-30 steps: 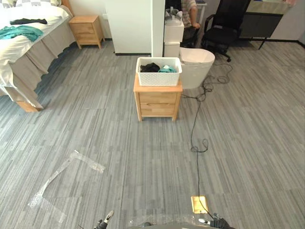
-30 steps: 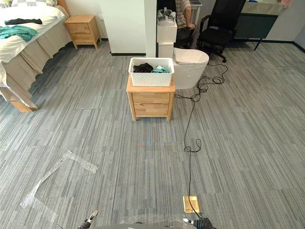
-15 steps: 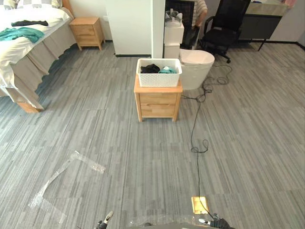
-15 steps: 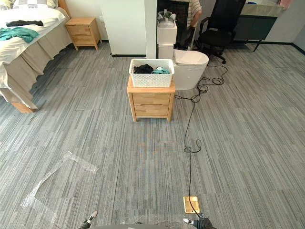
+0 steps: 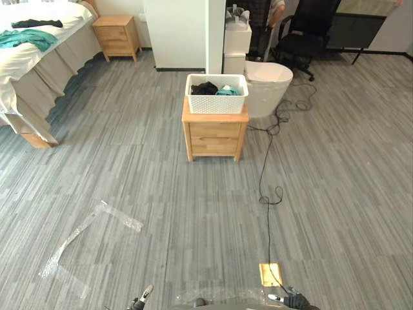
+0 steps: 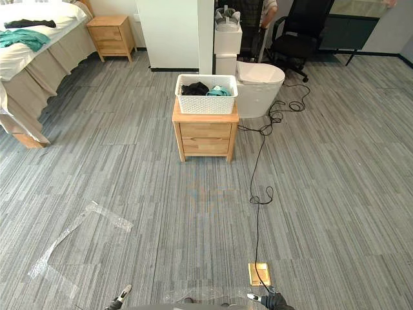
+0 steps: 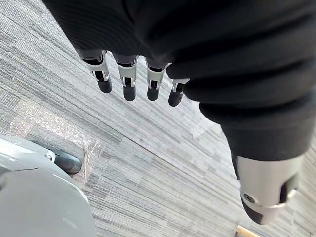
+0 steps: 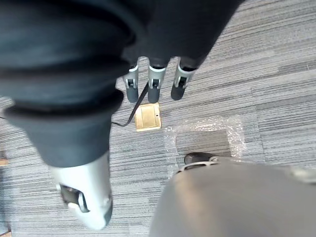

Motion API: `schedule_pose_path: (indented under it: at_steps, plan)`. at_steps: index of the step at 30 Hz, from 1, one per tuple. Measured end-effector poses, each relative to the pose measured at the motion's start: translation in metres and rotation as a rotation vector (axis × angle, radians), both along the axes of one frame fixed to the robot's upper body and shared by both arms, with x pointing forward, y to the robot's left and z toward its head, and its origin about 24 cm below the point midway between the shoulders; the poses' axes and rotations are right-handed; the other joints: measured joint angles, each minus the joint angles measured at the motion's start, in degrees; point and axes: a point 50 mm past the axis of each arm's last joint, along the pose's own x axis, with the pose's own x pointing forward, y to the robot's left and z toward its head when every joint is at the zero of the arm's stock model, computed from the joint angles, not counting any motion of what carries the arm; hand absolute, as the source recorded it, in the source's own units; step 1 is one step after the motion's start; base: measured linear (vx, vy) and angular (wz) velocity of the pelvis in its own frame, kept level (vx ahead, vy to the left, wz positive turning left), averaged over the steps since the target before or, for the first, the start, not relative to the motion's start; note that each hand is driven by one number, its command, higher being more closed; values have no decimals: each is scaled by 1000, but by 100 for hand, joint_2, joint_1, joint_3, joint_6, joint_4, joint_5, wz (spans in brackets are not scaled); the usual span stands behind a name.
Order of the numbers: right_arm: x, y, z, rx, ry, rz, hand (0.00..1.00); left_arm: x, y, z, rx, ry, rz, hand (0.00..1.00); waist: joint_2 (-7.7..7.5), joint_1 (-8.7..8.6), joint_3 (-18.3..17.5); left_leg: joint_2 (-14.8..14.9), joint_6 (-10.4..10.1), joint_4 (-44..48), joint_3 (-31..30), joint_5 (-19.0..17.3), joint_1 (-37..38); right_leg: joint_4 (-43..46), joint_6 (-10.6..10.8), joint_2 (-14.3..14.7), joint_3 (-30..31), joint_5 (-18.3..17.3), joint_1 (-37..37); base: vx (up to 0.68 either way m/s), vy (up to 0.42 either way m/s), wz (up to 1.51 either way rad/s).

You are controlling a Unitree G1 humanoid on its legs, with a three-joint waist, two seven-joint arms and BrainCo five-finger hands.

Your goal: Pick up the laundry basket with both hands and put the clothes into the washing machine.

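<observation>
Hands first: found left hand (image 7: 127, 81) and right hand (image 8: 154, 85) hanging low over grey floor (image 5: 161, 194), fingers straight and slack, holding nothing. Saw bed (image 5: 26, 58) far left. Spotted white washing machine (image 5: 268, 87) ahead, just right of wooden nightstand (image 5: 215, 132). Found white laundry basket (image 5: 216, 103) sitting on nightstand, well apart from both hands, black and teal clothes (image 5: 210, 89) inside. Noted brass floor plate (image 5: 270, 274) near right hand.

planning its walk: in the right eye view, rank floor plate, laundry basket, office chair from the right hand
1. floor plate, just ahead of the right hand
2. laundry basket, mid-room on the nightstand
3. office chair, far back right
</observation>
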Motion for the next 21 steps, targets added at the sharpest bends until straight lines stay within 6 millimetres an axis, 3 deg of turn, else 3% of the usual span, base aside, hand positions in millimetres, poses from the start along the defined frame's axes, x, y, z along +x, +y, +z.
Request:
schedule_pose_path:
  at_steps: [1,2,3,4,5,7,8,11,14,16,17,19,20,21]
  plan:
    - [-1,0,0,3,-1,-15,0,0,1,0,2,-1,-3,0,-38,6,43,-3,49,182,1,-106,-67,287,127,-52,-27,-138,-104,-28,39,0]
    - [-1,-3,0,3,-5,-37,0,0,1,0,-1,-2,-2,0,31,31,122,21,168,449,23,-332,-102,1088,240,-147,-69,-254,-357,-51,47,-9]
    - [0,-4,1,7,-13,-56,0,-3,1,0,-5,5,-8,0,-15,27,216,51,252,571,57,-414,-101,2186,210,-280,-106,-234,-823,-55,43,-12]
    - [0,-2,0,15,-16,-70,0,-4,3,0,-3,9,-12,0,43,19,246,48,283,604,102,-434,-71,2753,122,-402,-148,-207,-1067,-25,26,-14]
    - [1,-3,1,16,-33,-89,0,-7,7,0,6,22,-17,0,-90,17,322,28,359,610,137,-490,95,3623,-52,-677,-288,-241,-1433,25,21,-12]
    - [-4,2,-1,29,-20,-95,0,-13,12,1,15,38,-19,0,-173,13,357,123,319,597,87,-602,315,3882,38,-811,-416,-369,-1665,94,16,-7]
    - [-5,2,-1,29,-17,-97,0,-13,12,1,15,39,-20,0,-169,2,359,174,305,591,52,-627,343,3735,35,-802,-451,-382,-1706,212,-22,11]
    - [-8,0,-1,39,-22,-155,0,0,10,1,11,15,-32,0,-90,-34,388,432,195,508,-204,-712,389,2152,74,-611,-506,-247,-1954,318,-86,35]
    - [-15,0,-3,55,-1,-221,0,11,10,3,22,-6,-56,0,-95,-126,459,519,-76,312,-511,-860,704,-27,236,-643,-503,793,-1979,324,-139,48]
    - [-21,4,-5,71,9,-264,0,12,13,3,31,-8,-61,0,-162,-203,501,528,-245,334,-636,-1199,1031,-336,256,-828,-511,958,-2009,548,-317,56]
    - [-25,1,-5,73,11,-301,0,13,12,3,30,-9,-59,0,-89,-236,496,643,-322,374,-715,-1482,1230,-88,-36,-795,-452,1342,-2090,630,-369,47]
    - [-31,-10,-4,51,15,-316,0,9,5,1,14,-1,-57,0,187,-317,326,1039,-516,519,-776,-1589,1234,453,-243,-450,-492,1524,-2283,516,-278,26]
    - [-28,-11,-4,55,7,-327,0,12,2,1,2,-13,-59,0,318,-298,286,1239,-735,1183,-755,-1464,953,577,-542,-255,-482,1615,-2297,823,-468,-9]
    - [-25,-15,-2,50,-2,-330,0,11,-1,1,-14,-16,-50,0,361,-295,298,1420,-965,2196,-740,-1140,535,551,-668,-59,-544,1498,-2138,697,-396,-31]
